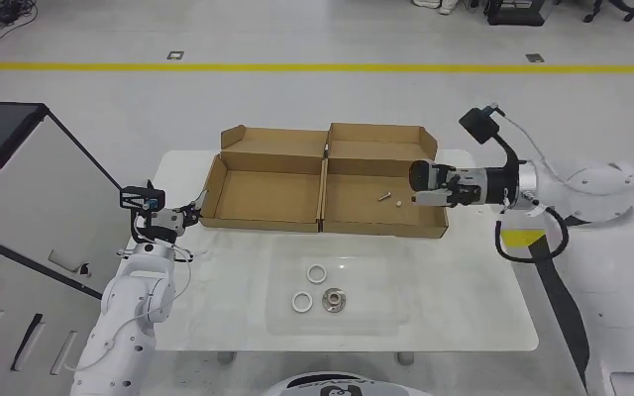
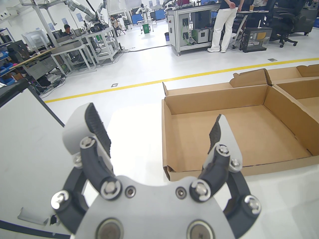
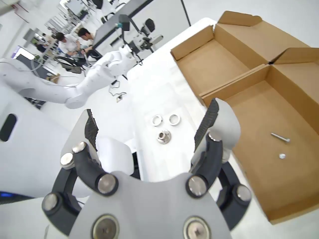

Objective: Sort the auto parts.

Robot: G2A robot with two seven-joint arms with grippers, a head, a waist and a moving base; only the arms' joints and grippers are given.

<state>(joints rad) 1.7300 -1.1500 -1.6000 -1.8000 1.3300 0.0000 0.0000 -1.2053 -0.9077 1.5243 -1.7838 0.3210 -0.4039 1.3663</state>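
Two open cardboard boxes stand side by side at the table's back: the left box holds nothing, the right box holds a bolt and a small washer. On the table in front lie two white rings and a metal flanged bushing. My right gripper hovers open over the right box's right end. My left gripper stands open at the left box's outer left side. The bolt, washer, rings and bushing lie beyond the right gripper; the left gripper faces the left box.
The white table has free room to the right of the parts and along its front edge. A dark-framed grey panel stands off the table's left side.
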